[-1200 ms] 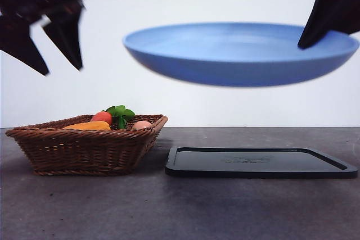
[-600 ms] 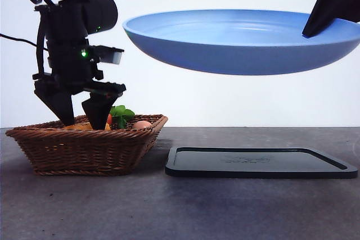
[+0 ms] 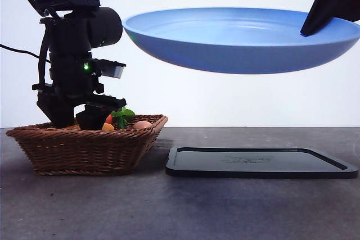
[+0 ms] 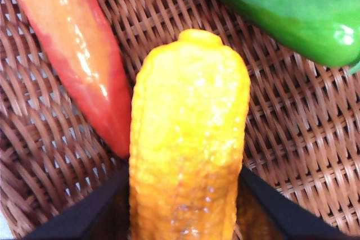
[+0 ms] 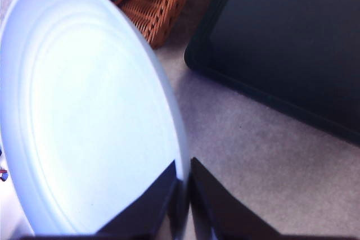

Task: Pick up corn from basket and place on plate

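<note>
Far left on the grey tabletop (image 3: 185, 212), sitting low: the shallow brown woven wicker basket (image 3: 84, 150) with flaring sides. Reaching down into it from above: the left claw (image 3: 76, 117), black jaws spread apart on either side of the yellow-orange ridged toy corn cob (image 4: 188, 139), flanking it closely but not visibly pressing, going by the left wrist view. Lying on the wicker floor beside the corn: an orange-red tapered carrot (image 4: 79, 54) on one flank and a glossy green vegetable (image 4: 287, 9) a little apart on the other. Peeking over the basket rim in the front view: green leaves (image 3: 121, 115) and a small pale pinkish ball (image 3: 142, 124).

Moving rightward, hanging well above the tabletop: the large round light-blue plastic plate (image 3: 236, 40), tilted slightly, being held aloft at its rim by the right claw (image 5: 183, 195), jaws pinched together on the plate's edge. Resting flat below it, just beside the basket: a black rectangular tray (image 3: 259, 163), bare.

Judging progress: early. Corn not yet lifted, resting in the basket; claw positioned but grip not closed. Plate already raised and waiting, nothing on it. Remaining, by this reading: closing on the cob, raising it clear of the wicker rim, carrying it across and setting it onto the plate.
</note>
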Motion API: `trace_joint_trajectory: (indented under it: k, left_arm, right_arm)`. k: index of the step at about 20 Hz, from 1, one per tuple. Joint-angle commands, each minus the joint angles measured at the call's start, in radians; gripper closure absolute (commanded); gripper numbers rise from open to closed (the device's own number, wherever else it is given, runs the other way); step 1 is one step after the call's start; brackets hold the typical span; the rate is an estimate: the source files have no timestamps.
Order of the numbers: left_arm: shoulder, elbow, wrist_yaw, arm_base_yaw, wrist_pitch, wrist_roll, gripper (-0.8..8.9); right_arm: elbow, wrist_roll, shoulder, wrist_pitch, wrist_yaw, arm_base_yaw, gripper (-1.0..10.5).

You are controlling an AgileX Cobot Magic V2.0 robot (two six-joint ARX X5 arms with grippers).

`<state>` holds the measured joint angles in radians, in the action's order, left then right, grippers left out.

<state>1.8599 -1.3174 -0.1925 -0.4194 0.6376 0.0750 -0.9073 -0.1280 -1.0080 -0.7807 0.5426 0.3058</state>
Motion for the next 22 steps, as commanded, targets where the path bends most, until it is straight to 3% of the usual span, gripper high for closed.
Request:
trace_joint_trajectory:
  k: [1,7,12,16,22]
  left_arm:
    - [0.014,-0.023,-0.004,-0.007,0.008,-0.023,6.54]
    - [-0.01,-0.159,0.011,-0.008,0.151,-0.072,6.63]
    - [-0.187,-0.215,0.216,-0.03,0.177,-0.152,6.63]
    - [-0.288,-0.215,0.399,-0.126,0.182,-0.174,6.63]
    - [-0.221,-0.19,0.408,-0.317,0.159,-0.128,6.63]
  right_arm:
    - [-0.018,-0.002,-0.003,0.01,0.006,0.003,9.5]
    - [-0.017,-0.003,-0.004,0.01,-0.039,0.003,9.5]
    - [-0.017,-0.016,-0.094,0.037,-0.079,-0.002,9.5]
    - [-0.017,-0.051,-0.243,0.14,-0.064,-0.005,9.5]
    - [-0.017,-0.111,-0.324,0.251,0.028,-0.008,9.5]
